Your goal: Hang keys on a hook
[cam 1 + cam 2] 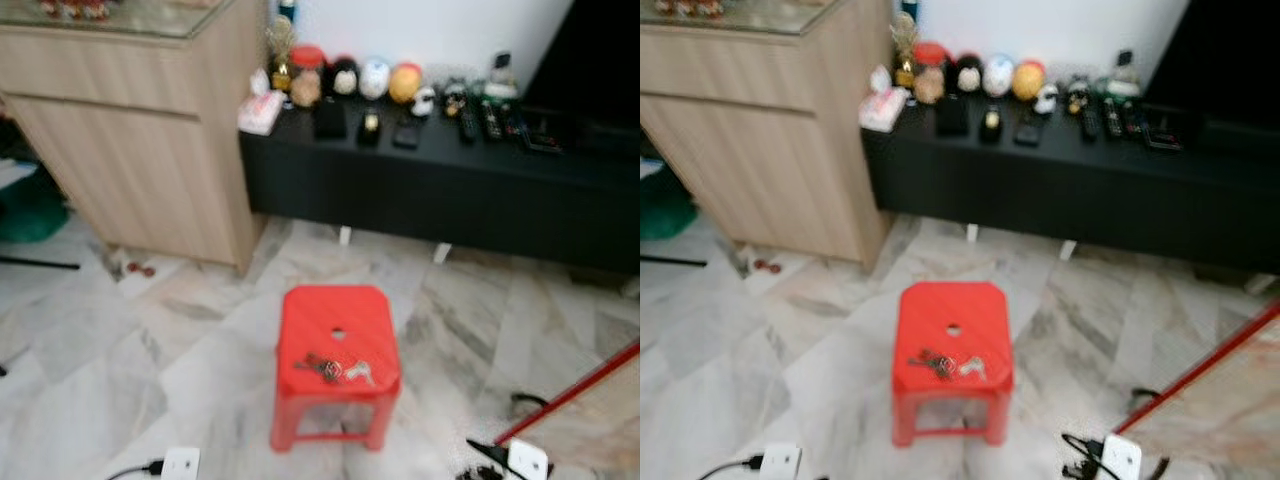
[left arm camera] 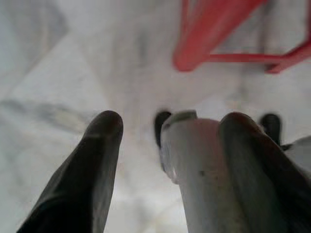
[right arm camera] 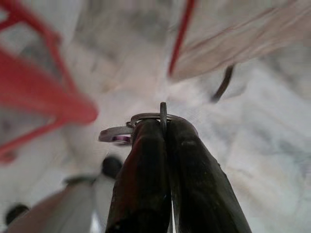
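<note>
Marble floor [image 1: 130, 360] spreads under a red stool [image 1: 336, 325] that stands before the black cabinet [image 1: 440, 190] – a bunch of keys [image 1: 334, 369] lies on its seat. Right gripper [image 3: 163, 124] hangs beside the stool, fingers pressed together on a thin metal key ring [image 3: 163, 112]. Left gripper [image 2: 170, 126] hangs near a stool leg, fingers spread apart

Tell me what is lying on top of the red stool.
A bunch of keys lies on the red stool, near its front edge, below the hole in the seat. Blur hides how many keys there are. The floor under the seat shows between the legs.
</note>
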Motion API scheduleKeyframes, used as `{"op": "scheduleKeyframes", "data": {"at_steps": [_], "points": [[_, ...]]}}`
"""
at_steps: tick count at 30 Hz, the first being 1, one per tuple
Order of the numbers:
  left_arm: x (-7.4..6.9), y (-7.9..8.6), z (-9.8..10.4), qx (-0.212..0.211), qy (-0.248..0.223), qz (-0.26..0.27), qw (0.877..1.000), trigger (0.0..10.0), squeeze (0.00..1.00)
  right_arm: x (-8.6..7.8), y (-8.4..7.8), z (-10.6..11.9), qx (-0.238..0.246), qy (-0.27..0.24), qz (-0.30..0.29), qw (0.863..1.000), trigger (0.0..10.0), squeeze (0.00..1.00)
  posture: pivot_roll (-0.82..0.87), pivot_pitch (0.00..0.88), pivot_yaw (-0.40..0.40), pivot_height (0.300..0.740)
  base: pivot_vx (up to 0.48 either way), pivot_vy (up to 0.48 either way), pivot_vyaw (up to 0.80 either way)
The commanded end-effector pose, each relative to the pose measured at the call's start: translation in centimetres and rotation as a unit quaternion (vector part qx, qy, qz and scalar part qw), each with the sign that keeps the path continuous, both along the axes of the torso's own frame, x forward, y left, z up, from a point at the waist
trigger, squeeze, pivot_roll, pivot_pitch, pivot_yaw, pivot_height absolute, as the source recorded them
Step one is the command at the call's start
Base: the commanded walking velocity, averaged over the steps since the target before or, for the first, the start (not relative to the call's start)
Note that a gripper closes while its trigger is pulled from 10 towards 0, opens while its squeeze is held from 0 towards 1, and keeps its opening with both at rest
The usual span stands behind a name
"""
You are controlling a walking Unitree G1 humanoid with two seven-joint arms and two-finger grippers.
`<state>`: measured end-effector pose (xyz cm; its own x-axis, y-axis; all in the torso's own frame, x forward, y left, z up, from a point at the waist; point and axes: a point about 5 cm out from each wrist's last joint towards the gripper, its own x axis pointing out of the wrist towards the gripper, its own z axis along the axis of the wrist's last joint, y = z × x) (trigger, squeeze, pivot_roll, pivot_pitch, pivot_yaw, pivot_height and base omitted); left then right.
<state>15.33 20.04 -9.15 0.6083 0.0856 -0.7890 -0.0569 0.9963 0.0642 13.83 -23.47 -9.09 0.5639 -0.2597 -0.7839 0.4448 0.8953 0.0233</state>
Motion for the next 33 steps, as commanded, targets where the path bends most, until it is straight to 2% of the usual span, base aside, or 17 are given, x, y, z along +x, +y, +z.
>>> {"op": "scheduleKeyframes", "data": {"at_steps": [1,8,12,18,25,30,31,32,33], "points": [[-1.1,0.7,-0.4,0.01,0.021,-0.003,1.0,10.0,0.0,0.3,0.5,0.0,0.005,-0.009,-0.007,1.0,10.0,0.0,-0.03,0.098,-0.072,0.74,0.0,-0.322,0.0],[-0.9,0.8,-0.3,0.012,0.024,-0.008,1.0,10.0,0.0,0.5,0.7,0.1,0.014,-0.021,-0.025,0.999,10.0,0.0,-0.04,0.092,-0.063,0.74,0.0,-0.323,-0.11],[-0.1,1.0,0.0,0.014,0.018,-0.004,1.0,10.0,0.0,0.9,0.7,0.2,0.008,-0.024,-0.007,1.0,10.0,0.0,-0.03,0.079,-0.069,0.74,0.0,-0.325,-0.59],[-0.3,1.3,0.0,0.016,0.02,0.004,1.0,10.0,0.0,1.4,0.8,0.4,0.015,-0.038,0.008,0.999,10.0,0.0,-0.03,0.061,-0.074,0.74,0.0,-0.317,0.0],[-0.3,1.2,0.0,0.015,0.017,0.017,1.0,10.0,0.0,2.5,1.0,1.1,0.02,-0.082,0.047,0.995,10.0,0.0,-0.02,0.036,-0.09,0.74,0.0,0.0,0.0],[-0.4,1.2,-0.1,0.014,0.015,0.021,1.0,10.0,0.0,2.8,1.0,1.5,0.022,-0.112,0.049,0.992,10.0,0.0,-0.02,0.033,-0.095,0.74,0.0,0.0,0.0],[-0.5,1.2,-0.1,0.014,0.015,0.021,1.0,10.0,0.0,6.3,1.1,3.4,0.002,-0.162,0.066,0.985,10.0,0.0,-0.02,0.035,-0.097,0.74,0.0,0.0,0.0],[-0.6,1.2,-0.1,0.014,0.015,0.022,1.0,10.0,0.0,11.2,1.5,6.8,-0.028,-0.238,0.089,0.967,10.0,0.0,-0.02,0.037,-0.097,0.74,0.0,0.0,0.0],[-0.6,1.2,-0.1,0.014,0.015,0.022,1.0,10.0,0.0,11.2,1.5,6.8,-0.028,-0.238,0.089,0.967,10.0,0.0,-0.02,0.037,-0.097,0.74,0.0,0.0,0.0]]}}
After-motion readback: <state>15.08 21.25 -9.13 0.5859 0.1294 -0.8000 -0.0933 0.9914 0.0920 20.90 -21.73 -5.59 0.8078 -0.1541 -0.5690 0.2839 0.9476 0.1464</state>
